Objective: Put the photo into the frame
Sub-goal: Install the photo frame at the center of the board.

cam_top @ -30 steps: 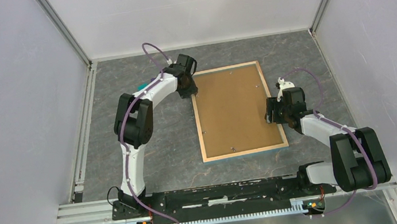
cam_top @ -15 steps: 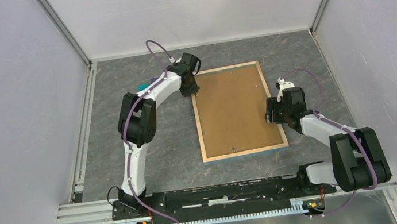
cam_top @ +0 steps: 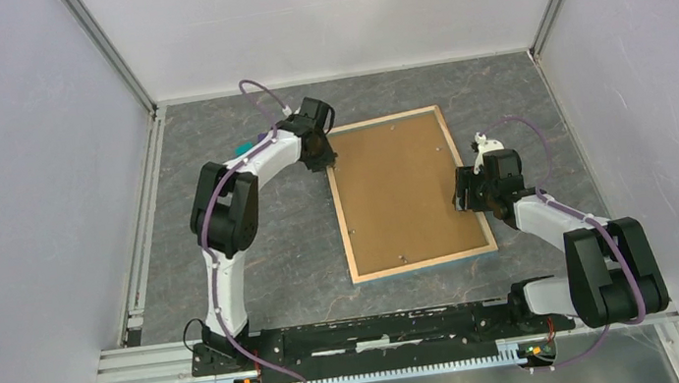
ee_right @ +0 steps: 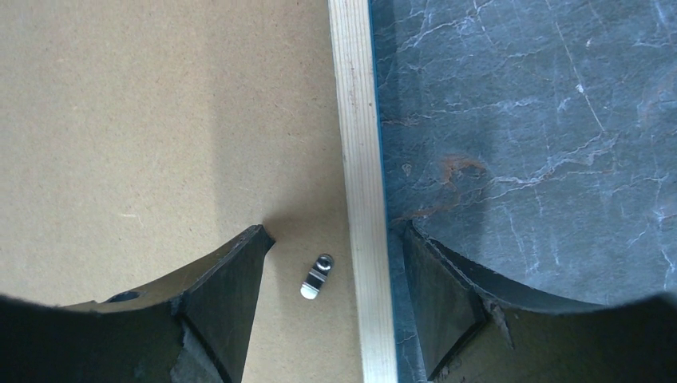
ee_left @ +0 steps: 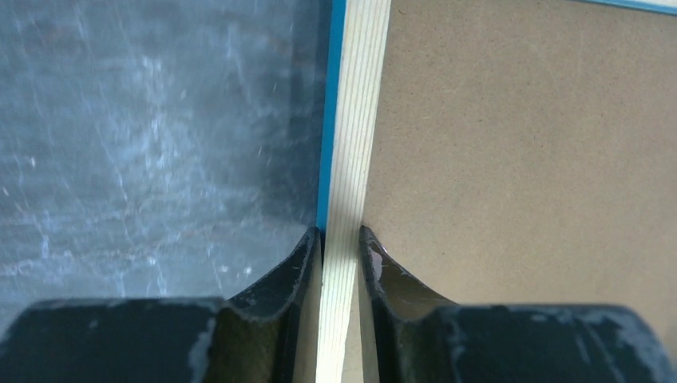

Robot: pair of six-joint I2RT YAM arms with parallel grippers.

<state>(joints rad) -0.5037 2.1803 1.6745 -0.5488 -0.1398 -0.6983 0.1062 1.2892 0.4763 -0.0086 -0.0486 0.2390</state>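
The frame (cam_top: 339, 213) lies face down on the grey table, pale wood back up, with a brown backing board (cam_top: 400, 188) inside it. The photo is out of view. My left gripper (cam_top: 321, 159) is at the frame's far-left corner. In the left wrist view it (ee_left: 341, 235) is shut on the pale wood rail (ee_left: 357, 120), one finger on the blue outer edge and one on the board side. My right gripper (ee_right: 335, 235) stands open astride the frame's right rail (ee_right: 355, 120), with a small metal clip (ee_right: 317, 276) between its fingers.
A small teal object (cam_top: 241, 149) shows partly behind the left arm. White walls and aluminium rails (cam_top: 137, 228) enclose the table on the left, back and right. Both arm bases sit on the black bar (cam_top: 383, 329) at the near edge.
The left gripper's jaws have closed onto the frame's left rail. The frame has turned slightly, its far-left corner now nearer me. The right arm has stayed still.
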